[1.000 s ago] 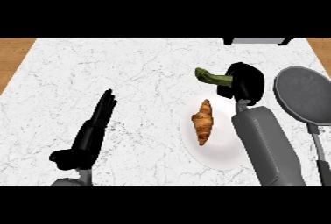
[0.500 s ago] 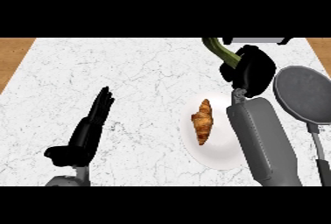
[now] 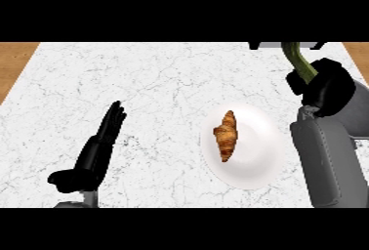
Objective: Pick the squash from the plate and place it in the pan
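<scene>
A white marble surface (image 3: pixel 166 88) with fine grey veins is seen from steeply above, filling most of the view. Strips of brown wood are shown at the far left and far right upper corners. A dark object is cut off by the top edge, right of centre; what it is cannot be told.

A white plate (image 3: pixel 252 166) is set on the surface, right of centre. A golden-brown croissant (image 3: pixel 226 135) is laid lengthwise on the plate's left half.

The right hand (image 3: pixel 328 90) is raised at the upper right, beyond and to the right of the plate, at the end of a grey forearm coming up from the lower right. Its black fingers are curled round the squash (image 3: pixel 299 61), a dark green, slender vegetable. The squash is held clear of the plate, its free end pointing up and away toward the top edge, above the hand.

The pan is partly hidden behind the right hand and forearm, but part of it shows at the right edge.

The left hand (image 3: pixel 97 146) is shown at the lower left, resting with straight fingers pointing away, holding nothing.
</scene>
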Available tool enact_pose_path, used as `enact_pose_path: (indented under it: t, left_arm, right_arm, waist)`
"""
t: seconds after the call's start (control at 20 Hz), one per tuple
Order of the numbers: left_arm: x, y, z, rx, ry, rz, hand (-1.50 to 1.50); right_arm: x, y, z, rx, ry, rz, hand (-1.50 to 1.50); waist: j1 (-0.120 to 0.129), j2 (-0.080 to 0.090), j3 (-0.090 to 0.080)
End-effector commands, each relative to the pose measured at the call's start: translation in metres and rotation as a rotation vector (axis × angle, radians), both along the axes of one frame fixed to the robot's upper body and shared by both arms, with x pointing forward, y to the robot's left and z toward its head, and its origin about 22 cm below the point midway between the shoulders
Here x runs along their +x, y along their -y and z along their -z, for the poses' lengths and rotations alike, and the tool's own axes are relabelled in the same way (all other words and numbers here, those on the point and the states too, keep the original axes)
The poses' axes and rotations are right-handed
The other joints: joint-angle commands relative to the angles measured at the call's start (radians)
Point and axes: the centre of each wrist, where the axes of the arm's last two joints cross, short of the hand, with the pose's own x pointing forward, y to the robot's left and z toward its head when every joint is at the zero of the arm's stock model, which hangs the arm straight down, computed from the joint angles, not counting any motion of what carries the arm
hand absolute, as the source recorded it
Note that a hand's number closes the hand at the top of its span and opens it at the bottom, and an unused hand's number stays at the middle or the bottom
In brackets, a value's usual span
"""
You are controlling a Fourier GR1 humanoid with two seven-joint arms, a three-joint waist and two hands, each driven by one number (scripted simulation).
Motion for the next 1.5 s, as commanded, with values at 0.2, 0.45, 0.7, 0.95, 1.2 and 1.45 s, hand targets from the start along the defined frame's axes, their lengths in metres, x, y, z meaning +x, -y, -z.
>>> enact_pose_path:
  t: [0.2,0.45,0.7,0.95,1.2,1.45]
  left_arm:
    - [0.008,0.002,-0.016,-0.003,0.003,-0.013,0.00]
    - [0.009,-0.001,-0.010,0.004,0.011,0.008,0.00]
    - [0.012,0.022,-0.014,0.006,0.016,0.034,0.00]
    - [0.011,0.022,-0.005,-0.012,0.019,0.038,0.00]
    - [0.010,0.018,-0.002,-0.013,0.007,0.059,0.00]
    - [0.018,0.017,-0.005,-0.022,0.018,0.058,0.00]
  right_arm:
    - [-0.007,0.099,0.028,-0.198,0.020,0.176,1.50]
    - [-0.004,0.143,0.036,-0.159,0.160,0.257,1.50]
    - [-0.008,0.186,0.038,-0.161,0.158,0.277,1.50]
    - [-0.017,0.205,0.050,0.023,0.008,0.249,1.50]
    - [-0.015,0.214,0.048,0.208,-0.227,0.090,-1.50]
    - [-0.017,0.210,0.060,0.285,-0.119,-0.001,-1.50]
  waist:
    - [0.005,0.002,0.001]
    - [0.015,0.008,0.002]
    - [0.023,0.012,0.003]
    - [0.032,0.017,0.005]
    - [0.048,0.022,0.006]
    - [0.045,0.023,0.006]
